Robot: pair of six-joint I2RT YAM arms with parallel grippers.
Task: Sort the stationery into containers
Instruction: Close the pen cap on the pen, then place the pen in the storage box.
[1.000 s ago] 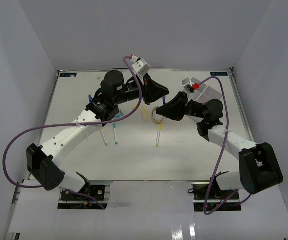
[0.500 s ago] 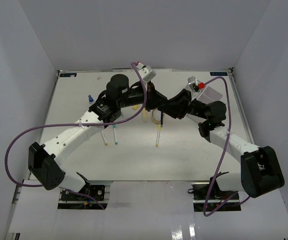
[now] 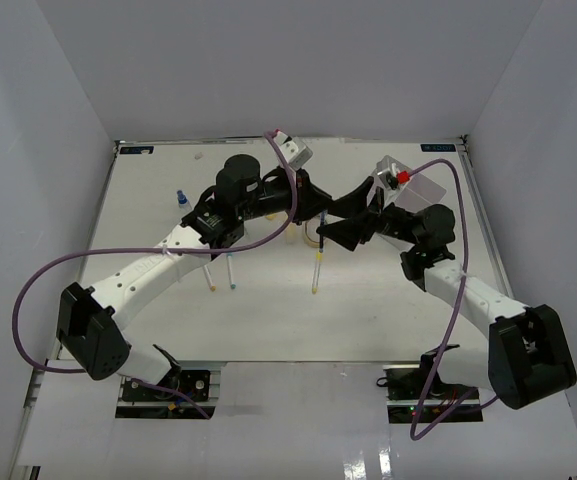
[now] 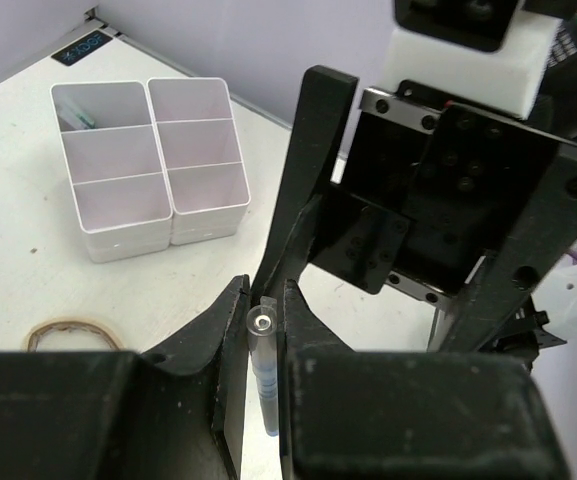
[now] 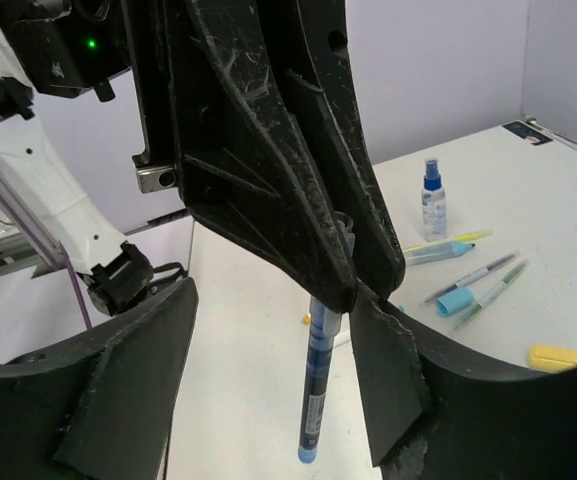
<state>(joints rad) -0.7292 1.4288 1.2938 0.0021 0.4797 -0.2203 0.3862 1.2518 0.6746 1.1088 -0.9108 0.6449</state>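
A blue pen (image 5: 318,390) hangs upright above the table, its clear top end pinched between the fingers of my left gripper (image 4: 263,290), which is shut on it. My right gripper (image 5: 276,295) stands open around the same pen, its fingers apart on either side and not touching it. From above, both grippers meet at mid-table, left gripper (image 3: 315,208) and right gripper (image 3: 334,222), with the pen (image 3: 321,226) between them. The white divided tray (image 4: 148,150) sits farther back; a green pen lies in its rear compartment. A tan roll of tape lies on the table below.
Loose pens (image 3: 231,270) and another pen (image 3: 316,272) lie near the table's middle. A small blue-capped bottle (image 5: 431,195), markers (image 5: 448,248), a blue block (image 5: 456,300) and a yellow block (image 5: 555,357) lie to the left. The right arm covers most of the tray from above.
My right gripper has opened and let go of the blue pen. The left gripper came in from the left, shut on the pen's top and now holds it alone.
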